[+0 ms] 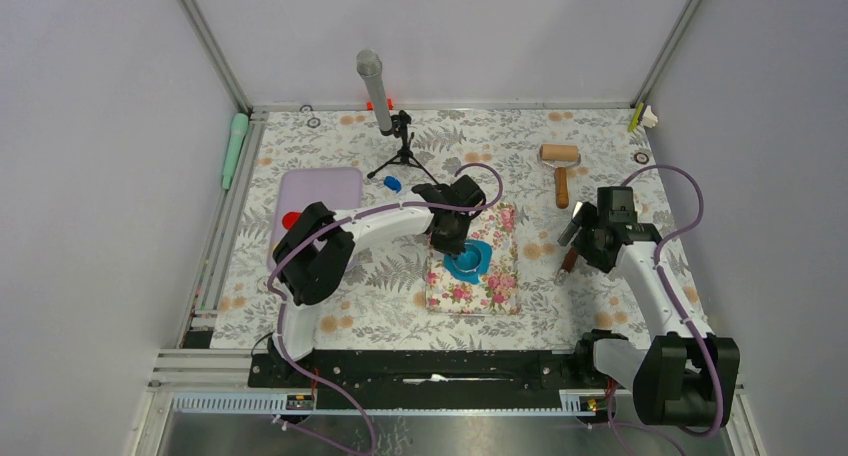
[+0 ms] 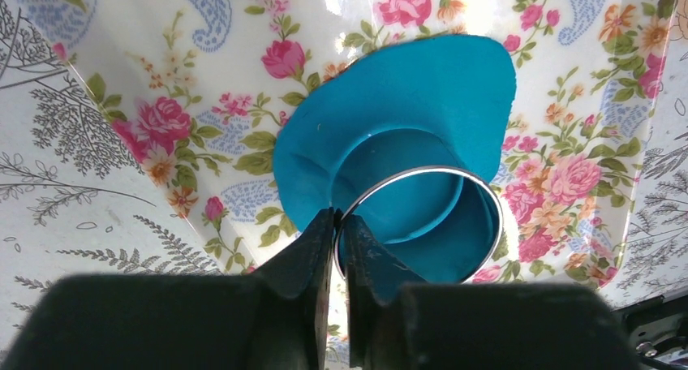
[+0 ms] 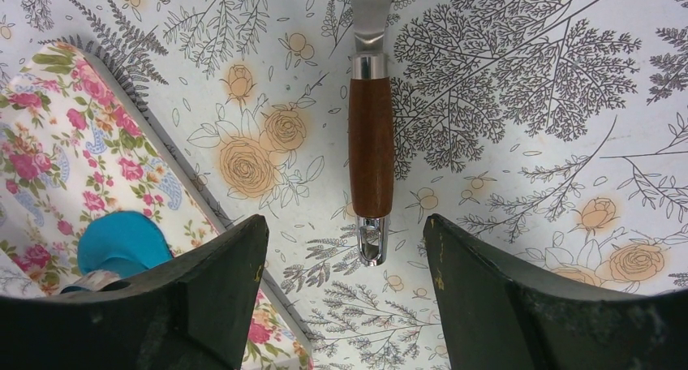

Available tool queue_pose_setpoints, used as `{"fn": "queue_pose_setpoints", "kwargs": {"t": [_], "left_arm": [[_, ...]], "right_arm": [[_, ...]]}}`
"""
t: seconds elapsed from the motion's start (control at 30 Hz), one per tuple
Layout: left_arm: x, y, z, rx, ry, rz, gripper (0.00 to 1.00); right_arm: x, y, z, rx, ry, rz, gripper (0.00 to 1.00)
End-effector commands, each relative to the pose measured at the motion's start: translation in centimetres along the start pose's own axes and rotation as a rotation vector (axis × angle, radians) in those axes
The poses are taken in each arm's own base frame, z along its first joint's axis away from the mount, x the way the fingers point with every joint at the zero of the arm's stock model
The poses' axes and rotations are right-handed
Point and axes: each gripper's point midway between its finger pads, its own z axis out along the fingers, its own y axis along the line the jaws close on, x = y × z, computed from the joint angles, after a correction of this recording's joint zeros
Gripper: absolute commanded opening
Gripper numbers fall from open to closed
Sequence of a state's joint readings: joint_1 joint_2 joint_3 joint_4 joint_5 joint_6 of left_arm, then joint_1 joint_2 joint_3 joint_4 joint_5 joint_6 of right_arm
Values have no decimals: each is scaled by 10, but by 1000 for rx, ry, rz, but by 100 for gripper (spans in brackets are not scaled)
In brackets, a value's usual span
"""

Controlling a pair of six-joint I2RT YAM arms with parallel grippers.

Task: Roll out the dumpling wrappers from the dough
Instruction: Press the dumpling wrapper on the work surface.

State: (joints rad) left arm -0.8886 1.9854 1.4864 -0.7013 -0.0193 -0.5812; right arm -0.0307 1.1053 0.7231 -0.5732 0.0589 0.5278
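From my station, the biggest thing is the table (image 1: pixel 330 306) under its grey leaf-print cloth. The pink floral mat (image 1: pixel 500 288) lies at its centre. Around the mat's middle sits the dough (image 2: pixel 422 86), a flattened blue sheet with an uneven outline. A ring cutter (image 2: pixel 430 170) stands in the left part of the sheet. The left gripper (image 2: pixel 341 221) has its fingers pressed together on the ring's far-left rim, pinching the thin metal. Inside the ring I see a round blue disc (image 2: pixel 397 206). It is probably a cut wrapper, though from this angle I can't tell whether it is fully free of the sheet.

To the right of the mat, the right gripper (image 3: pixel 345 224) hangs with its fingers spread wide and holds nothing. It is above a wooden-handled tool (image 3: pixel 371 143) lying on the cloth. The roller (image 1: pixel 560 163) rests further back on the right, well apart from both arms. A small blue lump (image 1: pixel 392 183) sits far-left of the mat.

My worries from here:
- The pinch is on a narrow edge, so the ring could twist or slip out if I lift at an angle.
- The soft clay may cling inside the ring, so the disc could come up with it and stretch or tear.
- Dragging sideways could smear the clean edge or shift the mat.

I can read no brand, label or writing in any view.
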Motion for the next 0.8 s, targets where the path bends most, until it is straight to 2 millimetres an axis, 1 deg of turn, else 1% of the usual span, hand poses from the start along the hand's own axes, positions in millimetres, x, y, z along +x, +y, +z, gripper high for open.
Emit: {"fn": "queue_pose_setpoints", "kwargs": {"t": [0.0, 0.13, 0.17, 0.2, 0.23, 0.3, 0.37, 0.53, 0.6, 0.67, 0.7, 0.77], "left_arm": [[-21, -14, -5, 29, -64, -5, 17], [-27, -14, -14, 28, -89, -4, 32], [-30, -14, -18, 27, -99, -2, 35], [-32, -14, -23, 26, -108, 1, 40], [-36, -16, -29, 30, -120, 5, 44], [-41, -18, -40, 40, -140, 12, 49], [-45, -19, -50, 45, -159, 18, 51], [-53, -20, -78, 55, -204, 24, 51], [-52, -17, -90, 53, -223, 24, 51], [-47, -7, -98, 39, -234, 13, 49], [-44, -3, -101, 46, -228, 2, 47], [-35, 2, -100, 103, -197, -34, 44]], "right_arm": [[1, 4, -6, -25, -2, -14, 78], [-4, 12, -15, -57, -8, -8, 80], [-6, 15, -18, -73, -11, -7, 81], [-10, 18, -21, -82, -18, -10, 81], [-8, 24, -23, -114, -3, -13, 81], [-7, 31, -24, -145, 12, -16, 82], [-2, 41, -25, -187, 30, -18, 82], [23, 82, -33, -302, 49, -76, 81], [37, 102, -37, -369, 70, -103, 75], [55, 122, -39, -435, 101, -134, 64], [64, 129, -40, -462, 122, -149, 58], [80, 143, -38, -505, 158, -172, 52]]}}
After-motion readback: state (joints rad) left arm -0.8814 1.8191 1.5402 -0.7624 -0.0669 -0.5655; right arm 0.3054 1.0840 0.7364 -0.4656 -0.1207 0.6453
